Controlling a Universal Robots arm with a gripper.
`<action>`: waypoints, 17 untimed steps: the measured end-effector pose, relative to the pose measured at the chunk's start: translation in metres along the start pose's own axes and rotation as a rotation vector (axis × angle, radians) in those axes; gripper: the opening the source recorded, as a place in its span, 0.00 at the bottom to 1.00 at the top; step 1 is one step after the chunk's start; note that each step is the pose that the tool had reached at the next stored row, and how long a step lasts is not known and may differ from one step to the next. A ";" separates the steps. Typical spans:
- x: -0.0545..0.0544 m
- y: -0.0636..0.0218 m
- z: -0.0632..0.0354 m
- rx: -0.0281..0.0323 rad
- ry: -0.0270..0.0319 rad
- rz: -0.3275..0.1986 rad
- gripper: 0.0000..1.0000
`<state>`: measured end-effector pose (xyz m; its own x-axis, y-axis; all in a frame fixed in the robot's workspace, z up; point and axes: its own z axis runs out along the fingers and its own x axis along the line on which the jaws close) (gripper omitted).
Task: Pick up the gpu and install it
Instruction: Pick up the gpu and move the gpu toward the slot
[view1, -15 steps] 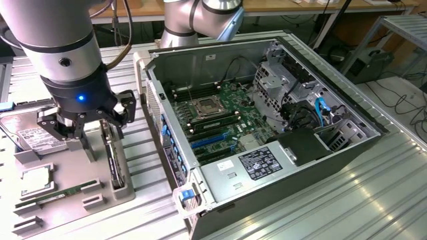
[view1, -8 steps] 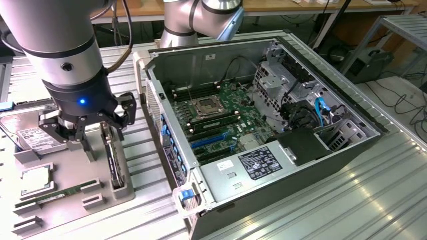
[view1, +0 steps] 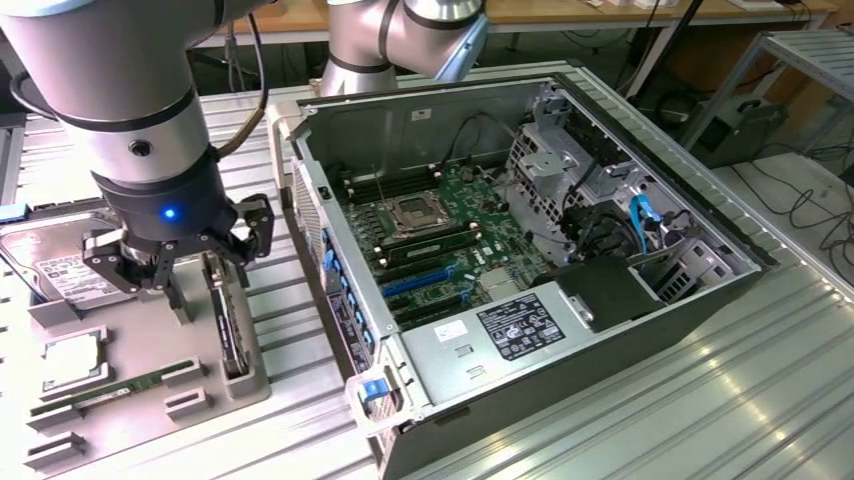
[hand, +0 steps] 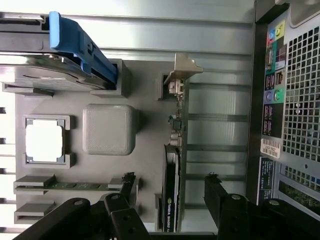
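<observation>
- A grey moulded tray (view1: 144, 335) (hand: 145, 165) lies on the ribbed metal table (view1: 641, 420), just beside the open computer case (view1: 400, 120).
- The tray's pockets hold a silver hard drive (view1: 60, 275) with a white label and a blue bracket (hand: 75, 45), a square processor chip (view1: 74, 365) (hand: 45, 141), and a narrow green memory stick (view1: 114, 388) (hand: 75, 185).
- The gpu (view1: 230, 330) (hand: 174, 170) stands on its long edge in the tray slot nearest the case.
- The case lies on its side with the panel off. Inside are a green motherboard (view1: 447, 235), blue expansion slots (view1: 420, 280), and a silvery box with a black label (view1: 521, 325).
- The gpu is a thin, flat card with a black face. A strip of green board with small parts runs along its edge, and a silvery metal bracket (hand: 182, 70) sits at one end.
- The pincer (view1: 200, 275) (hand: 170, 182) hangs over the tray, spread wide and holding nothing. One black finger (hand: 127, 185) is on each side of the gpu, and neither visibly touches it.
</observation>
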<state>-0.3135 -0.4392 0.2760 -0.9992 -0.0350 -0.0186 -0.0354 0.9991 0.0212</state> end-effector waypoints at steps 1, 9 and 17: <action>0.000 0.0000 0.0010 0.0000 -0.0001 0.000 0.66; 0.000 -0.0002 0.0077 0.0002 0.0001 0.000 0.66; 0.000 -0.0002 0.0106 0.0002 0.0000 0.000 0.66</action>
<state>-0.3134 -0.4392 0.2654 -0.9992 -0.0350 -0.0186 -0.0354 0.9992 0.0210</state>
